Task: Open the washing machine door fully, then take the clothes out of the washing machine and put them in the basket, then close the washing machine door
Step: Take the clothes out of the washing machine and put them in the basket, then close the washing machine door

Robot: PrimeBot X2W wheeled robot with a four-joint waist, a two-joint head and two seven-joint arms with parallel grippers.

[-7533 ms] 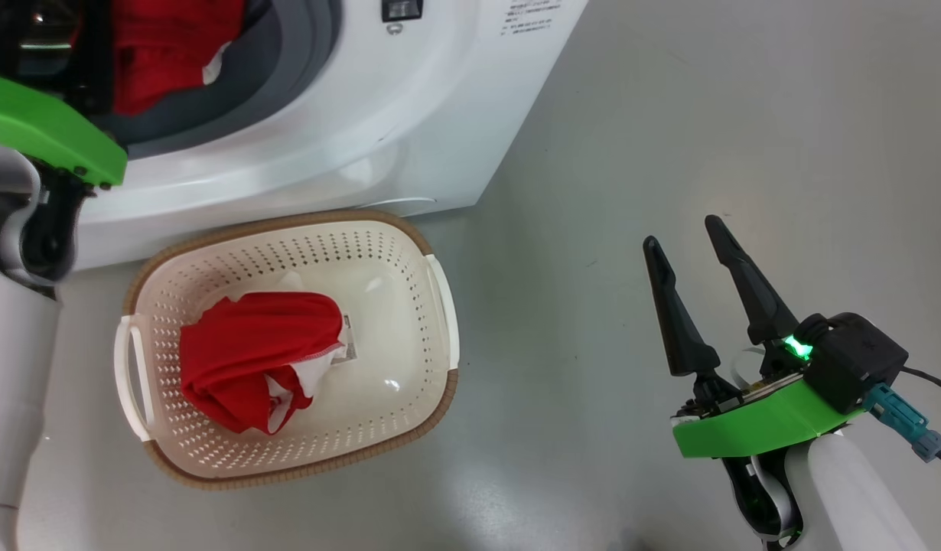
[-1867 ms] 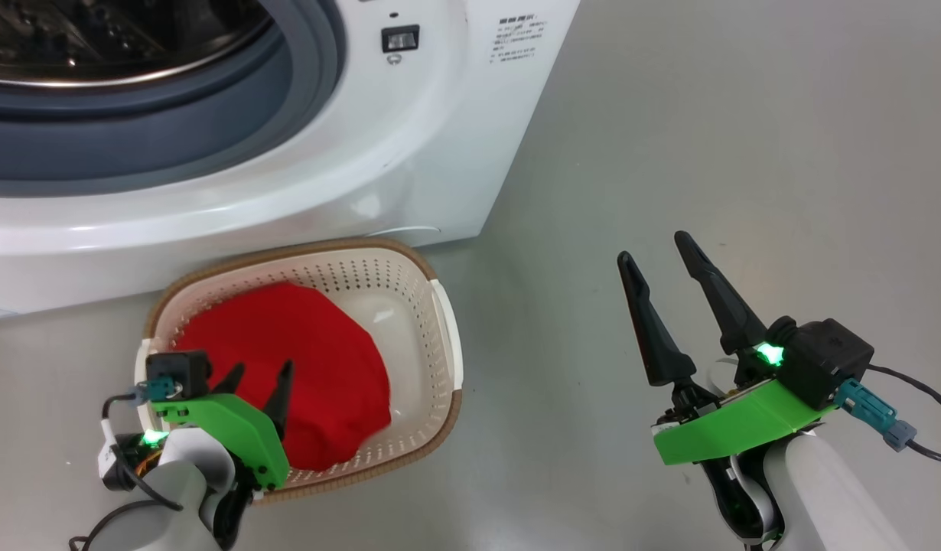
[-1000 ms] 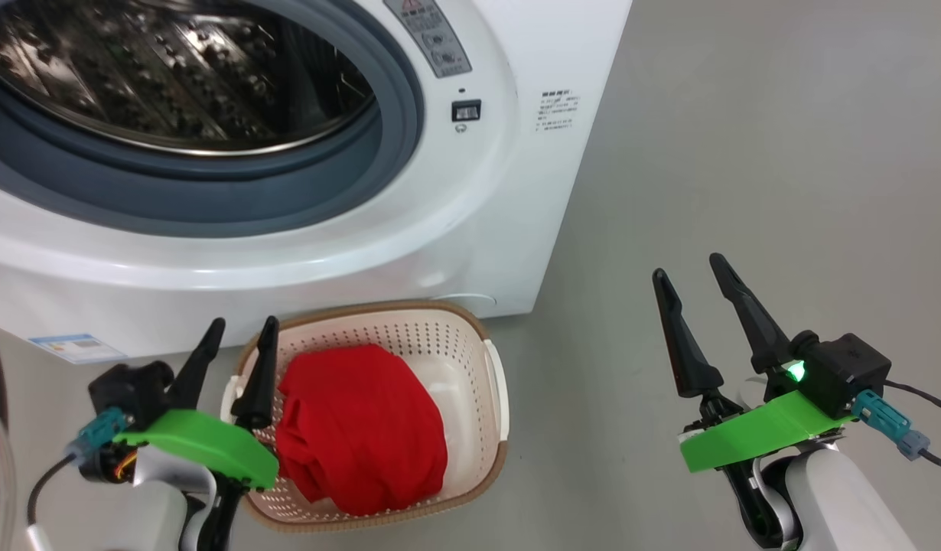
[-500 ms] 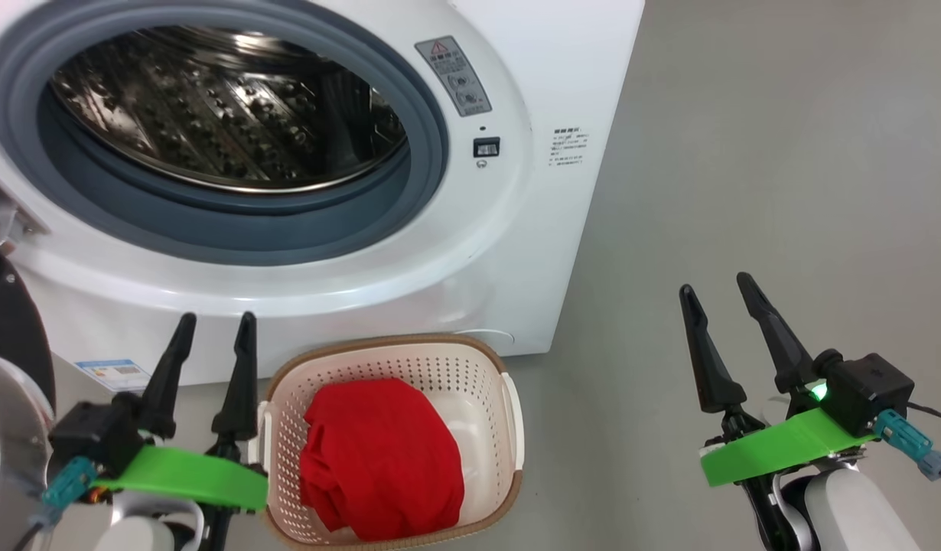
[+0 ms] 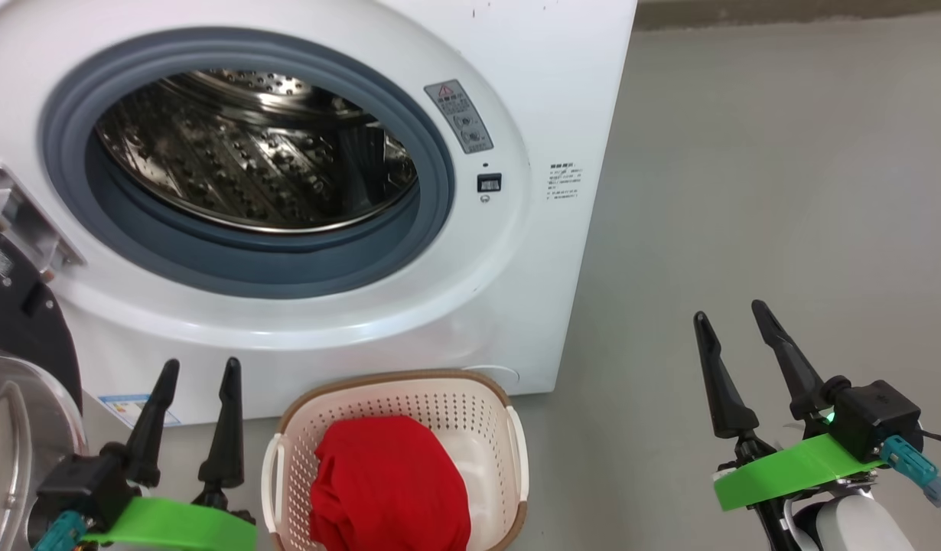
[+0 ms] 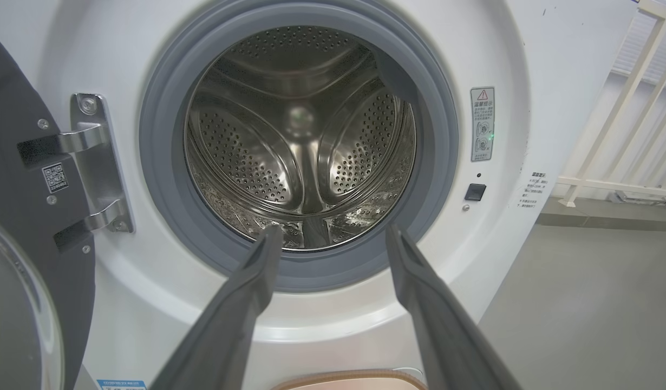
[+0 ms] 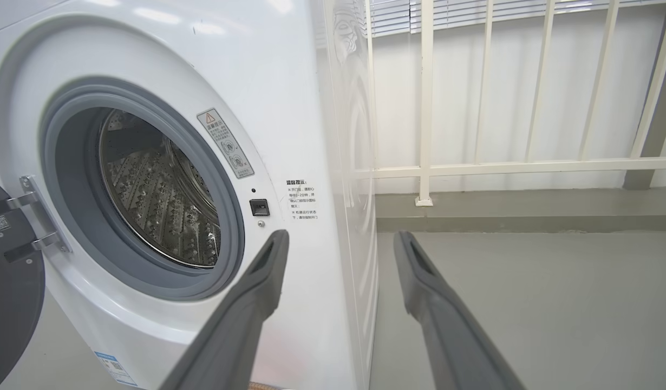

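The white washing machine (image 5: 516,69) fills the upper left of the head view, and no clothes show in its steel drum (image 5: 249,161) (image 6: 300,141). Its black-rimmed door (image 5: 15,337) (image 6: 19,179) stands swung open at the far left on a metal hinge (image 6: 95,168). Red clothes (image 5: 390,490) lie heaped in the cream basket (image 5: 470,398) on the floor below the machine's front. My left gripper (image 5: 199,371) (image 6: 333,238) is open, left of the basket, fingers pointing at the drum opening. My right gripper (image 5: 734,317) (image 7: 338,238) hangs open over bare floor at the lower right.
Grey floor (image 5: 784,191) stretches to the right of the machine. A white railing (image 7: 506,162) and a low kerb (image 7: 528,208) stand behind, past the machine's right side. A blue label sticker (image 5: 126,405) sits low on the machine's front.
The head camera has tilted up, so the basket slid down the picture and more of the drum and door shows. The left gripper, earlier over the basket, now points up at the drum.
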